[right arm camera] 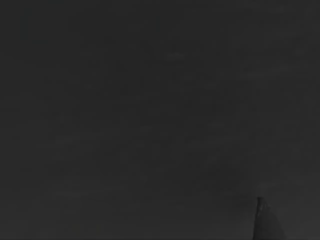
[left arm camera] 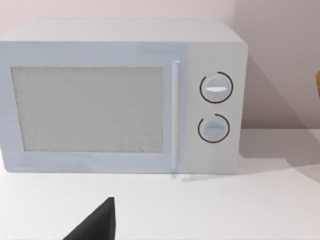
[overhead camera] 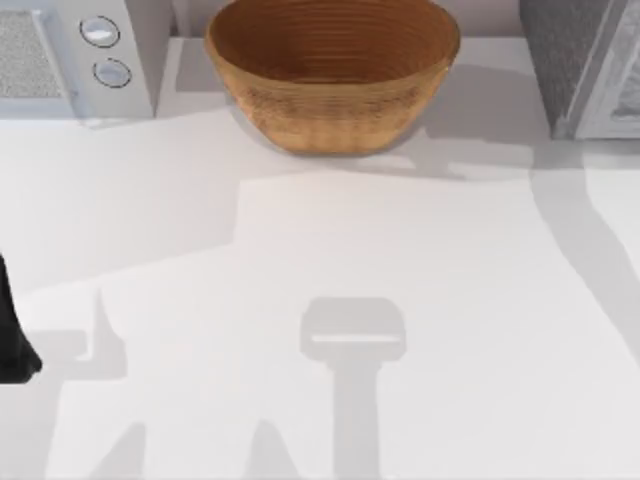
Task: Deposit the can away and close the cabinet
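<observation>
White tabletop (overhead camera: 300, 260) carries a brown woven bowl (overhead camera: 332, 75) at the back, a white microwave (left arm camera: 120, 97) at back left. The left arm (overhead camera: 12, 340) sits parked at the left edge. The right wrist view is dark. The can's whereabouts and both grippers' states cannot be told.

Top view: the microwave (overhead camera: 75, 60) at upper left is cut by the left and top edges. The woven bowl (overhead camera: 332, 85) loses its far rim at the top edge. A grey cabinet (overhead camera: 590, 65) at upper right is cropped. The left arm (overhead camera: 12, 335) shows partly at the left edge. The right wrist view is dark.
</observation>
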{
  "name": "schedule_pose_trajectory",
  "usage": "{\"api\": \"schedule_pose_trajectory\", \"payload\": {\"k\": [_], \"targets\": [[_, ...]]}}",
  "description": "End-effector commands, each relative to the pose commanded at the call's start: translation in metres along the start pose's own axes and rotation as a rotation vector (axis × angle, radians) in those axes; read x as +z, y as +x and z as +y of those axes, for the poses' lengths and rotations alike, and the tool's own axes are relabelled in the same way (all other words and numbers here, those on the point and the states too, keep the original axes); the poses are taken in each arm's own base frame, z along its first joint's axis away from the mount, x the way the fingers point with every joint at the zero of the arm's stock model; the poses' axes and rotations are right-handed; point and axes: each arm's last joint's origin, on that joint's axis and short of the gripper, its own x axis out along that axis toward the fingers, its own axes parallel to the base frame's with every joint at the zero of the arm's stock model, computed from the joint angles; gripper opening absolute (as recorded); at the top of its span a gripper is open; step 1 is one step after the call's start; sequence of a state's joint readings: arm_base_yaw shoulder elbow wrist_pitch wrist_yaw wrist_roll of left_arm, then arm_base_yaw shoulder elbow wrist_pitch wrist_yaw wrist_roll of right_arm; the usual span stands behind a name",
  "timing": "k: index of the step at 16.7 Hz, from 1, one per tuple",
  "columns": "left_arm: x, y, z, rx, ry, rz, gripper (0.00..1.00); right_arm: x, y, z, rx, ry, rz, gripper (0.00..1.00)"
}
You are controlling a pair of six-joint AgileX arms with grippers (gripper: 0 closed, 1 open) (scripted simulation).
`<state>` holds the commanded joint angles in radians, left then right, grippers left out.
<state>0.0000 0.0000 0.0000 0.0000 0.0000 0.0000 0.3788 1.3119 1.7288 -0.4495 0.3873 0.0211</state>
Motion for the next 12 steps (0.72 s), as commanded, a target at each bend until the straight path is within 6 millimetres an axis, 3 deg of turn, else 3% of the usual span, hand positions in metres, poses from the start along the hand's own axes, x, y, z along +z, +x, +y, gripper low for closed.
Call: {"api": "schedule_pose_trajectory", "payload": {"k": [4,6,7,9,12], "targets": [[0.000,0.000,0.000,0.000,0.000,0.000,1.00,0.002,-0.012,0.010,0.000,0.006,-0.019,1.00],[0.000,0.000,0.000,0.000,0.000,0.000,1.00,0.002,-0.012,0.010,0.000,0.006,-0.019,1.00],[0.000,0.000,0.000,0.000,0.000,0.000,1.00,0.008,-0.019,0.001,-0.041,0.003,-0.036,1.00],[0.000,0.000,0.000,0.000,0.000,0.000,1.00,0.009,-0.014,0.000,-0.042,0.003,-0.038,1.00],[0.000,0.000,0.000,0.000,0.000,0.000,1.00,0.009,0.009,0.002,-0.044,0.002,-0.033,1.00]]}}
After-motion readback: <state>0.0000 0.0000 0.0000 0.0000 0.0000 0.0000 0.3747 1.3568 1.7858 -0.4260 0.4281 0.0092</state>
